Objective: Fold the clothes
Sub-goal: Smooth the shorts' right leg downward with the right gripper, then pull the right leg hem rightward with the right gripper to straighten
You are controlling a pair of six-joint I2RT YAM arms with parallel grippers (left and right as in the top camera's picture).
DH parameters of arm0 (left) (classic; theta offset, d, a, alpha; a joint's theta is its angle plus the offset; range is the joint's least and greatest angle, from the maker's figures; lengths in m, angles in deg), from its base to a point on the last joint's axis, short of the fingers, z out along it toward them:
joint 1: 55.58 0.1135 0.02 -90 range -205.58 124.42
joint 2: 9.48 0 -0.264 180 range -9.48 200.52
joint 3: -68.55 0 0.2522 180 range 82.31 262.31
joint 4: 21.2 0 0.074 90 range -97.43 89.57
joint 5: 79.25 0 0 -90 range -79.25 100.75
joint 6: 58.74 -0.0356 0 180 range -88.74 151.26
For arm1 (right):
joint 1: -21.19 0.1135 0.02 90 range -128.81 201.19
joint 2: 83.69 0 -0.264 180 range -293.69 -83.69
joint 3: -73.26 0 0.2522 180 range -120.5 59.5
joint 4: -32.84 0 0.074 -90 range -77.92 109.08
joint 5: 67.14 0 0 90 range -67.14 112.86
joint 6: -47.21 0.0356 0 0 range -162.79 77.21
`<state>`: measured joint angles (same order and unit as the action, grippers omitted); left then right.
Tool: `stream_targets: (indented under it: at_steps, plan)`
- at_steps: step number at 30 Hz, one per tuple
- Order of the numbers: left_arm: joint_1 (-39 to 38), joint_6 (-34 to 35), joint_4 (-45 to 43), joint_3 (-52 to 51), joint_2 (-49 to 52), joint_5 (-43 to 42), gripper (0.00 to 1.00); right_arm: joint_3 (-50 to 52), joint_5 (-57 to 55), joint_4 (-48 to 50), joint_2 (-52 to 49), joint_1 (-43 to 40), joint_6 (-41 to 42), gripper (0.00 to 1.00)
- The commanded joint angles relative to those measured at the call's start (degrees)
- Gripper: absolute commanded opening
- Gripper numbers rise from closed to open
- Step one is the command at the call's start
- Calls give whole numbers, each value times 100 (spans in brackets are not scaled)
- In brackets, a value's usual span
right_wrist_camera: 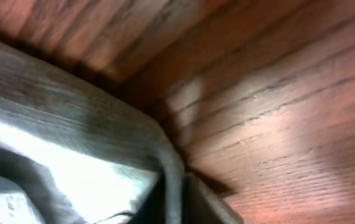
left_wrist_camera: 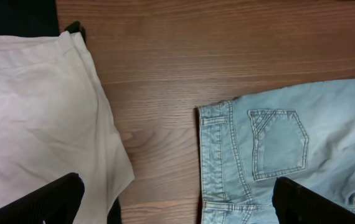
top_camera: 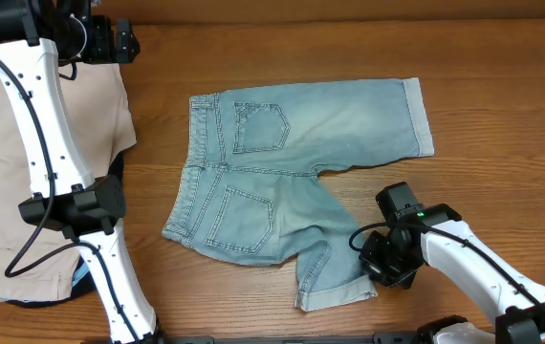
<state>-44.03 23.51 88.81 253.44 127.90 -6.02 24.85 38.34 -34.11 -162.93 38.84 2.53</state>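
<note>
The light-blue denim shorts (top_camera: pixel 282 182) lie flat on the wooden table, back pockets up, waistband to the left, one leg reaching to the far right and the other towards the near edge. My right gripper (top_camera: pixel 376 272) is at the cuffed hem of the near leg. In the right wrist view the hem fold (right_wrist_camera: pixel 71 143) runs between my fingers (right_wrist_camera: pixel 174 196), which are shut on it. My left gripper (top_camera: pixel 110 43) is open and empty, held high at the far left. The left wrist view shows the waistband and a pocket (left_wrist_camera: pixel 277 149) between its spread fingers (left_wrist_camera: pixel 177 196).
A beige garment (top_camera: pixel 24 191) lies at the left of the table over something dark; it also shows in the left wrist view (left_wrist_camera: pixel 34 112). A white object (top_camera: pixel 464 333) sits at the near right edge. Bare wood (top_camera: pixel 502 76) surrounds the shorts.
</note>
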Motion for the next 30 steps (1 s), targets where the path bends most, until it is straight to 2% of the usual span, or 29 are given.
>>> stream_targets:
  at_steps: [1, 4, 10, 12, 15, 21, 25, 27, 28, 30]
  plan:
    - [-39, -129, -4, 46, -68, -90, 100, -20, -260, -17, 85, -72, 116, 4]
    - [-37, -129, -4, 46, -68, -92, 100, -286, -577, -162, 160, -260, -76, 4]
    - [-33, -153, -4, 46, -68, -92, 100, -1526, -1517, -575, 210, -984, -1154, 4]
    - [-33, -151, -9, 46, -68, -92, 100, -1845, -1694, -483, 210, -1228, -1530, 8]
    - [-33, -151, -4, 46, -68, -92, 100, -2135, -1980, 70, 208, -1613, -2295, 13]
    - [-33, -179, 15, 46, -68, -94, 100, -2129, -2253, 1381, -46, -2050, -3351, 15]
    - [-35, -299, 55, 46, -68, -133, 100, -2131, -2181, 1945, -470, -2127, -3493, 15]
    - [-35, -299, 55, 46, -68, -131, 100, -2135, -1766, 1917, -629, -2127, -3488, 15]
    - [-35, -302, 55, 46, -68, -131, 100, -2135, -1508, 1808, -658, -2127, -3484, 18]
    - [-33, -302, 55, 46, -68, -131, 100, -2135, -997, 1401, -664, -2127, -3252, 37]
